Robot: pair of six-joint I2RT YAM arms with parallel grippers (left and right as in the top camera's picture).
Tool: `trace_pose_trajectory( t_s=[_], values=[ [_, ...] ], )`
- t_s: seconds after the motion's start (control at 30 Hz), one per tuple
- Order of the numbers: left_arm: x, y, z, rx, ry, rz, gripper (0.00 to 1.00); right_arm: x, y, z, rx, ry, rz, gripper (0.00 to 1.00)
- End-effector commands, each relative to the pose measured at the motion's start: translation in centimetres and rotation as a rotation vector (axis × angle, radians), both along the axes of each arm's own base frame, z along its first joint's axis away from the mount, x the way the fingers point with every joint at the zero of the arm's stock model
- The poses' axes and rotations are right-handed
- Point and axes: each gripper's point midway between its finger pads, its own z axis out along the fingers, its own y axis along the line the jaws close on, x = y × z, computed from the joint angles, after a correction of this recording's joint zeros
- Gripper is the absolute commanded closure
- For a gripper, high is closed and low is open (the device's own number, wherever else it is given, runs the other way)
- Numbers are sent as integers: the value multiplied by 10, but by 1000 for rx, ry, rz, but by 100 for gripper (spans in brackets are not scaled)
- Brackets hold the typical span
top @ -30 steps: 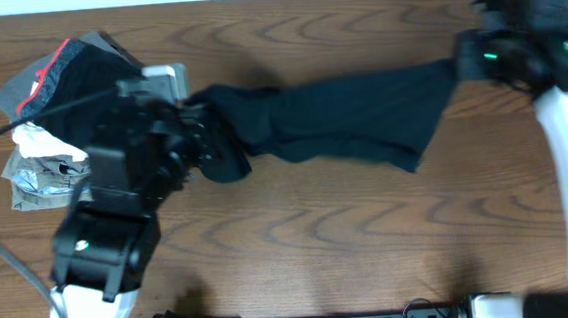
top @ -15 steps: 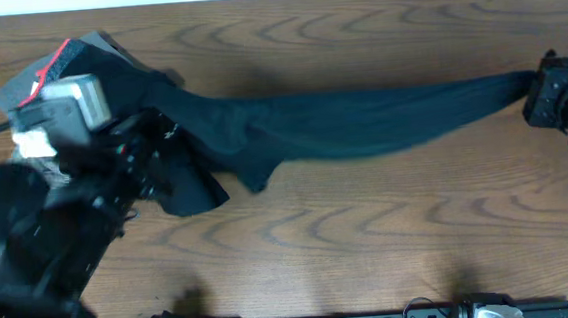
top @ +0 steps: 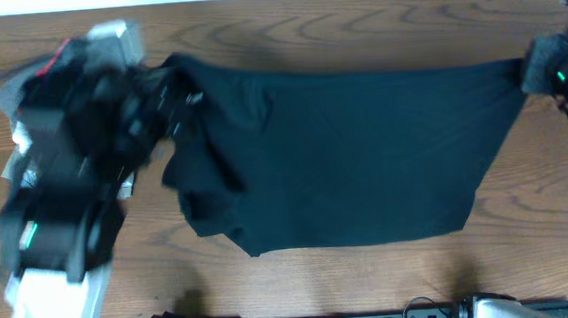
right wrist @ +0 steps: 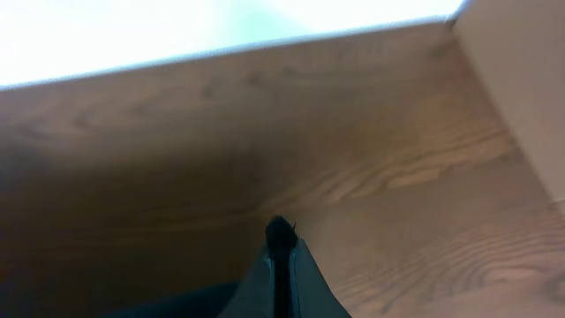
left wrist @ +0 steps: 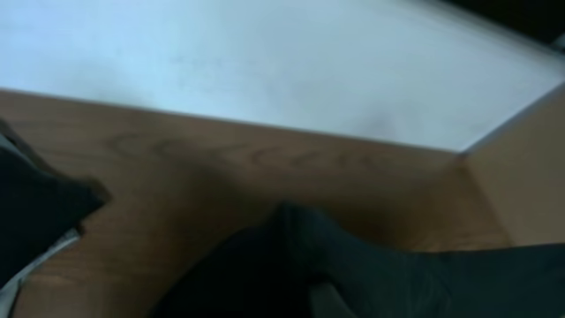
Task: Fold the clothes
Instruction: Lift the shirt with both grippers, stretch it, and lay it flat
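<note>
From overhead, the left arm (top: pixel 63 225) is a blurred shape over the left end of the wooden counter (top: pixel 373 283), and beneath it, outboard of the left fingers (top: pixel 179 94), lies a heap of folded garments (top: pixel 19 97) with a strip of red trim showing. The left fingers are clamped on the upper left corner of the black T-shirt (top: pixel 364 153), where the cloth bunches into folds and one sleeve hangs crumpled just below them. From there the shirt's top edge runs straight across to the right fingers (top: pixel 528 67), which pinch its upper right corner, so the body of the shirt is spread wide between the two sets of fingers, its lower hem lying nearer the front edge of the counter. The overhead view is too blurred to show the left fingertips themselves. The left wrist view is blurred as well: it shows only dark cloth rising to a peak at the bottom centre, a dark mass at the left edge, the counter and a pale wall (left wrist: pixel 265 62) beyond. The right wrist view is sharper and gives what the overhead cannot: two grey fingers pressed together with a thin ridge of black cloth standing up between them, bare wood ahead.
</note>
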Motion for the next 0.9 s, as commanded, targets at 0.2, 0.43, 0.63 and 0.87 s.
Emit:
trace_pose_trajectory(
  t_s=[0.2, 0.43, 0.63, 0.87],
  values=[
    [155, -36, -44, 56, -131, -111, 94, 105, -30, -58, 4, 0, -80, 99],
    [155, -29, 57, 51, -276, -166, 94, 99, -60, 43, -4, -209, -172, 99],
    [109, -19, 57, 134, -143, -200, 94, 63, -57, 53, -37, -107, -143, 99],
    [70, -15, -55, 172, 326, -256, 94, 27, -48, -38, 4, 260, -114, 99]
  ],
)
